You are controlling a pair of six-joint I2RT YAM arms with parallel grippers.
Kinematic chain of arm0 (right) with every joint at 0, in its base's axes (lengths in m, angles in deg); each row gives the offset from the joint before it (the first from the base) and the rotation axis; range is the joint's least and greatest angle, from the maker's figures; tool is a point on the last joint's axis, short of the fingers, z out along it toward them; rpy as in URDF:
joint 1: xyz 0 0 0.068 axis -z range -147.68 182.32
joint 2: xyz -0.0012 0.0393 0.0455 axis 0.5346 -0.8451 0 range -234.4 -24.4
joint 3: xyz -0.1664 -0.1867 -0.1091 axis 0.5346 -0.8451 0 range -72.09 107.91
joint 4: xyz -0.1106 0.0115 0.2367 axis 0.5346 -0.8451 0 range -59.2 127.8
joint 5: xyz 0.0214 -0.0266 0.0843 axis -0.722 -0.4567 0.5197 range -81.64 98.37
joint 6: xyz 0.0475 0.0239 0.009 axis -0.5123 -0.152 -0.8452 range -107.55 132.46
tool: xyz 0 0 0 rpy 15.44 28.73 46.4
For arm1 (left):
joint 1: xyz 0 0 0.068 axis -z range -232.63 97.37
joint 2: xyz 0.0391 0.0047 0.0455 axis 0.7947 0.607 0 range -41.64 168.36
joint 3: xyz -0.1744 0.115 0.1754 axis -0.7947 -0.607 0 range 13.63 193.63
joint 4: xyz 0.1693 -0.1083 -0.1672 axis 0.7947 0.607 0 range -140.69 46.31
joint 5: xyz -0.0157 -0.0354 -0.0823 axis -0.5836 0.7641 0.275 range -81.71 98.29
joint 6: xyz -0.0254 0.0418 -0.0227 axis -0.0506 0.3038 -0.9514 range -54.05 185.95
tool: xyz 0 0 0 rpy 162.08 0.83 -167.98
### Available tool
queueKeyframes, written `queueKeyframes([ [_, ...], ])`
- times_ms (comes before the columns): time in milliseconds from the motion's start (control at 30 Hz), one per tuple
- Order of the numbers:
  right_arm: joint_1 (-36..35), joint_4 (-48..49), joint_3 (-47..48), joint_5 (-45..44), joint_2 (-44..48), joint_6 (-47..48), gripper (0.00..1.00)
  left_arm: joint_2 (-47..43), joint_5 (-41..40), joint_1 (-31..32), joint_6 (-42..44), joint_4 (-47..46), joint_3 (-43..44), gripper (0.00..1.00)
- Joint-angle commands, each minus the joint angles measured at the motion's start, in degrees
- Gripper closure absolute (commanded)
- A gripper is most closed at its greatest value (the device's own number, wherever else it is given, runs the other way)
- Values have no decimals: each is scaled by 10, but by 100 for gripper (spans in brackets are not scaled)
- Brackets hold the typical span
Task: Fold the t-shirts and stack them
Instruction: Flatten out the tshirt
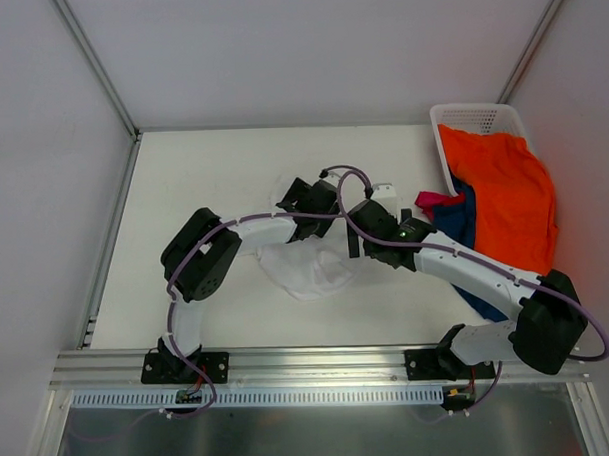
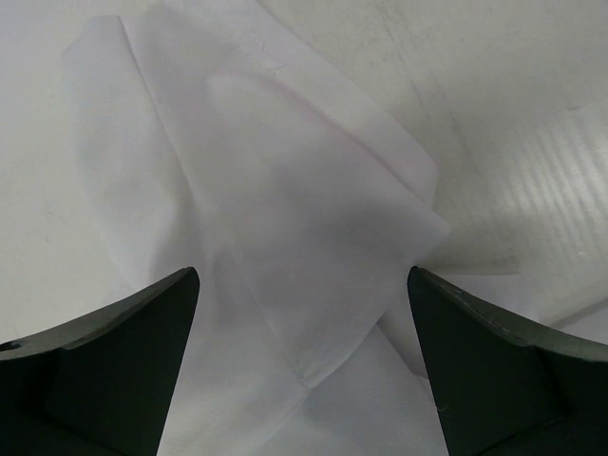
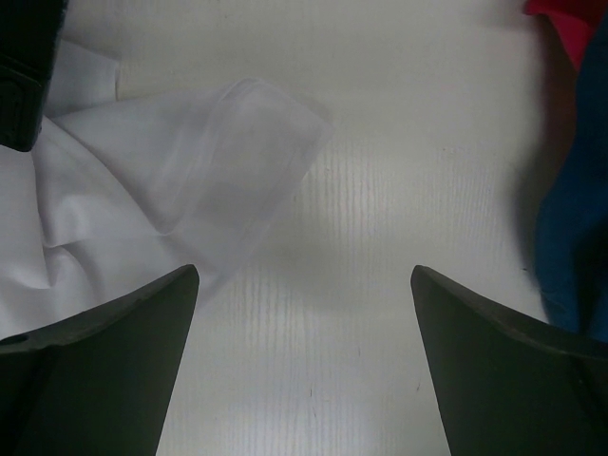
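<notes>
The white t-shirt [image 1: 308, 270] lies crumpled in the middle of the table, under both wrists. My left gripper [image 1: 306, 200] is open above it; in the left wrist view the fingers straddle a folded flap of the white t-shirt [image 2: 285, 209] without holding it, the gripper [image 2: 304, 285] empty. My right gripper [image 1: 369, 224] is open and empty [image 3: 304, 285] over bare table, with a thin edge of the white t-shirt [image 3: 142, 180] to its left. The orange t-shirt [image 1: 506, 196], navy t-shirt [image 1: 458, 219] and magenta t-shirt [image 1: 429, 200] lie at the right.
A white lattice basket [image 1: 471, 115] stands at the back right, with the orange t-shirt spilling out of it. The navy cloth [image 3: 575, 237] and the magenta cloth [image 3: 570, 24] are close to the right gripper's right side. White walls enclose the table.
</notes>
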Motion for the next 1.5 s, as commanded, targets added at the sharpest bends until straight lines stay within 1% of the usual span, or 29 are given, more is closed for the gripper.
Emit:
queueKeyframes([
  [0,2,12,3,4,-8,-2,0,-23,5,21,-2,1,33,7],
  [200,2,15,2,7,-17,-2,0,-3,-12,46,8,8,57,6],
  [400,3,16,-1,5,-22,1,0,20,-25,51,17,9,67,6],
  [567,5,20,-2,2,-25,5,0,10,-13,56,-2,9,59,6],
  [667,6,22,-2,6,-30,6,0,22,-10,58,-1,9,66,6],
  [1133,9,31,-9,7,-40,6,1,43,-22,106,-4,13,81,5],
  [1467,13,37,-29,7,-35,9,1,117,-88,105,31,21,131,5],
])
